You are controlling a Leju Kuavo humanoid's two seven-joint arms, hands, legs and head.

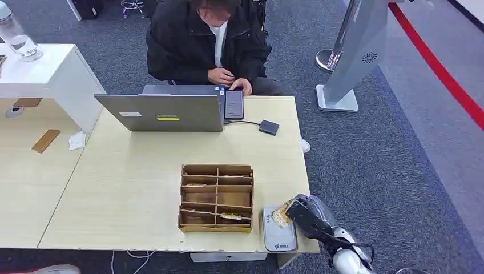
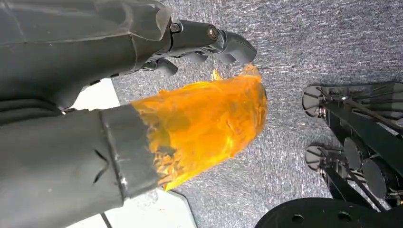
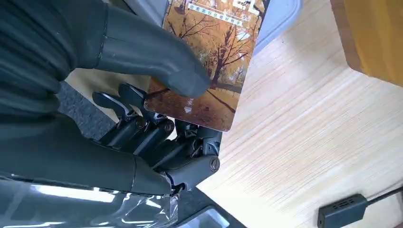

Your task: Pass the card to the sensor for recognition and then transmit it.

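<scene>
Over the grey sensor (image 1: 278, 231), your right hand (image 1: 305, 217) pinches the card (image 3: 216, 57); judging by this, hold for recognition, then hand it on.

A divided box (image 1: 217, 198) sits on the counter (image 1: 137, 188) near its front edge. Just right of the box lies the sensor (image 1: 278, 231), at the counter's front right corner. The right hand (image 1: 305, 216) holds the card (image 3: 211, 57) over the sensor's far end. Behind the box, at the counter's far edge, stands a laptop (image 1: 162, 111); a phone (image 1: 234, 104) lies just right of it, and an adapter (image 1: 269, 127) right of that. A person (image 1: 205, 43) sits behind the laptop.
</scene>
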